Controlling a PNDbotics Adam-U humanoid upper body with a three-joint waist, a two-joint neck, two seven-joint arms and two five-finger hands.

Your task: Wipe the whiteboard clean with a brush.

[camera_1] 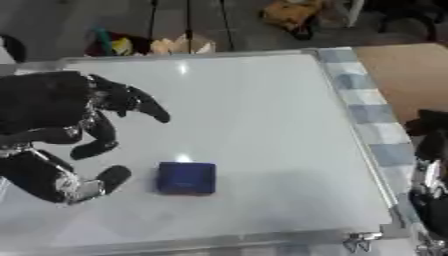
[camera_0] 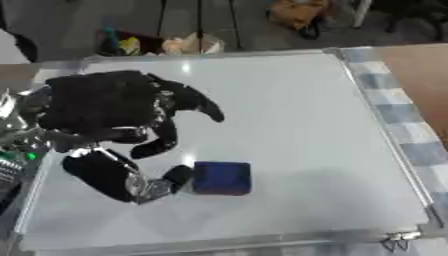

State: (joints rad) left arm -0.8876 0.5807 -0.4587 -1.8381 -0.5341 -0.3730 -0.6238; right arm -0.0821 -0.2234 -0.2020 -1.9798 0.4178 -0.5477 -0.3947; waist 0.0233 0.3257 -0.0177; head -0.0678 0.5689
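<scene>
One dark blue brush (camera_0: 221, 178), a squat block, lies flat on the whiteboard (camera_0: 289, 125), in the near half and midway across. Nothing holds it. The board's surface looks bare and pale, with only glare spots on it; any marks are too faint to make out.

Just left of the brush is the left hand (camera_0: 118, 112), coming in from the left edge and spread above the board. Its fingers are relaxed and splayed, curving slightly downward, and they grip nothing. The lowest digit (camera_0: 178, 175) reaches toward the brush's left side; it is well above the board, not touching the brush.

Past the board's far edge sits what seems to be a low bin or box (camera_0: 131, 44) with yellow and pale items in it, too indistinct to name.

At the lower right, in the right eye view, the right hand (camera_1: 429, 165) rests off the board beside its frame; whether its fingers are open cannot be told.
</scene>
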